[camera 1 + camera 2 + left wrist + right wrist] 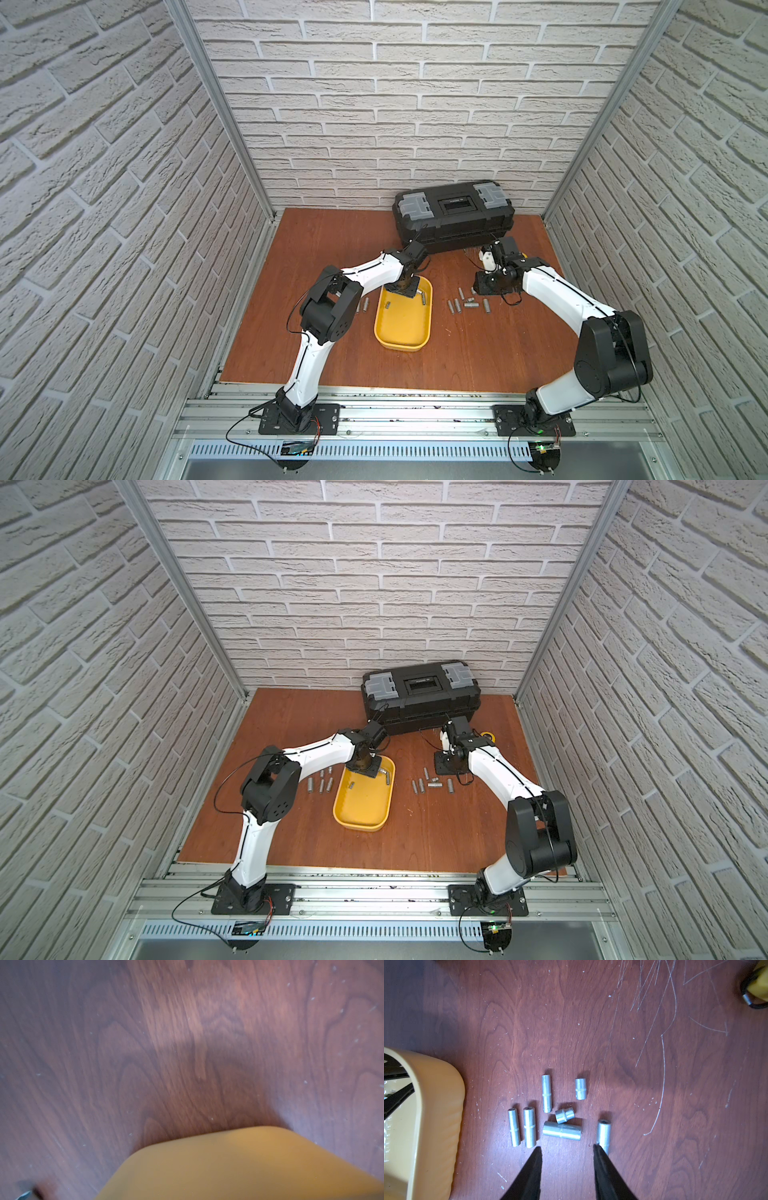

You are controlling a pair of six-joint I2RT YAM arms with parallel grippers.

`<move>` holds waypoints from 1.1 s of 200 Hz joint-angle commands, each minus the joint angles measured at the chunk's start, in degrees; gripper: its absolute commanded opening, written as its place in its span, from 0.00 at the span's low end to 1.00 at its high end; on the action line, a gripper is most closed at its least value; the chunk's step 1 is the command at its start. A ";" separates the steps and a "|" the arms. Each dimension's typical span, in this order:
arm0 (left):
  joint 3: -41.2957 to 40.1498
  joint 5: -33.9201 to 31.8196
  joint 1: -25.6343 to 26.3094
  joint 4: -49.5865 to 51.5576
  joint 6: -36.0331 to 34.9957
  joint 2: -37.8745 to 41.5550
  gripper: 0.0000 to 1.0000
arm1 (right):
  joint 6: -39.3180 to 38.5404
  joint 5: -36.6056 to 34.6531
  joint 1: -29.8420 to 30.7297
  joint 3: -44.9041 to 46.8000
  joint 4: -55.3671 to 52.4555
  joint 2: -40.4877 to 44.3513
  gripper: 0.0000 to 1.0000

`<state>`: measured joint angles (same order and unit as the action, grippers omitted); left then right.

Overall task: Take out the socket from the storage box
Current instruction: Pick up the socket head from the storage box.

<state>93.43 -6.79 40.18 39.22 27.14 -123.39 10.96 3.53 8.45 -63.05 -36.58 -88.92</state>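
Right jaws gape, empty, near seven silver knurl-banded sockets (561,1130).

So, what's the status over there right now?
Right gripper open, empty, above table sockets. Left gripper down in storage box, jaws hidden. Sockets visible inside. Nothing in the way.

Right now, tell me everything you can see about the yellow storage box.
The storage box is a shallow yellow tub, plastic-looking, rectangular with rounded corners and an open top. It sits flat on the wooden table, its long side running away from the robot. Three small metal sockets lie in its far half; the rest of its visible floor is bare. The left gripper hangs over its far end; contact cannot be told.
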 commanded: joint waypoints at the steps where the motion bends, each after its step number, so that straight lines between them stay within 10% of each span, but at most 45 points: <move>1: -0.12 0.48 0.28 -0.68 -0.74 -0.72 0.54 | 0.64 0.71 -0.27 0.91 1.08 0.24 0.42; 128: 0.32 -0.82 0.07 -0.92 0.71 -0.57 0.61 | 0.63 1.03 -0.26 1.26 1.15 0.16 0.42; 220: 2.91 1.07 0.07 -2.08 1.61 -3.52 0.47 | 0.49 1.13 -0.27 1.61 1.14 0.23 0.42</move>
<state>95.72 -6.04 40.29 38.09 28.16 -125.10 11.20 4.16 8.45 -62.33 -36.51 -88.92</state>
